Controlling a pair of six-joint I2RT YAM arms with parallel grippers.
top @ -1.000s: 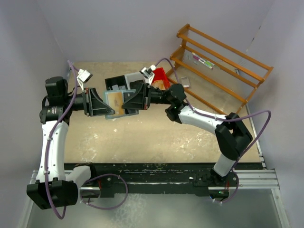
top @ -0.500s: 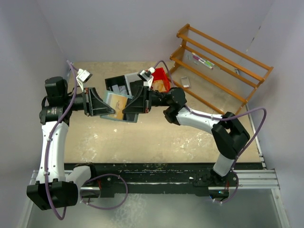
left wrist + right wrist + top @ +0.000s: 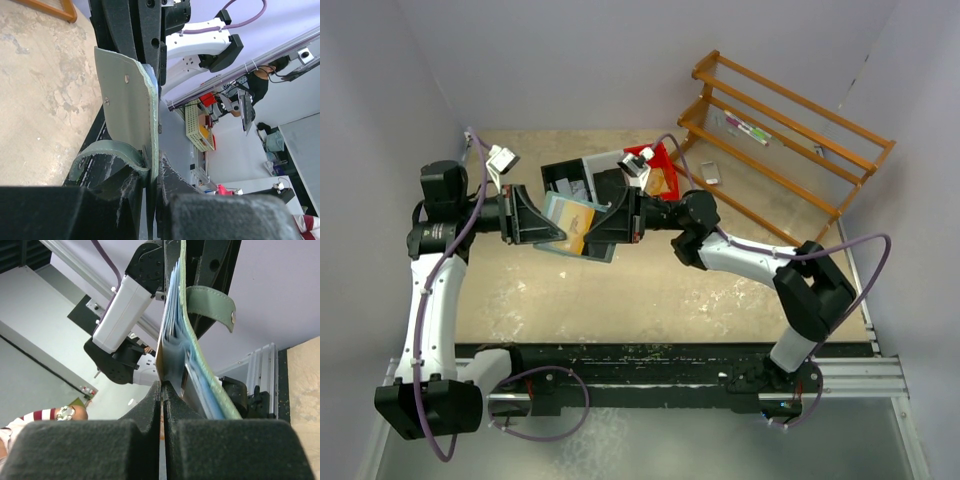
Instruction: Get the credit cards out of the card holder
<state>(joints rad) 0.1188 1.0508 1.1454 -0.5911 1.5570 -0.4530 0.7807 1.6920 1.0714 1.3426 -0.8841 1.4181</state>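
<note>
Credit cards [image 3: 579,226] sit in the card holder [image 3: 560,208], which hangs in mid-air between the arms. The left gripper [image 3: 151,176] clamps the mint cover, and the right gripper [image 3: 161,387] is closed on a thin tan card edge. The right should pull straight along the card's plane while the left holds firm.

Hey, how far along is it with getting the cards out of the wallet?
Done: the wallet is raised and open. In hand: the left tool clamps its cover, the right tool pinches what looks like a tan card. Left: no card visibly out yet.
</note>
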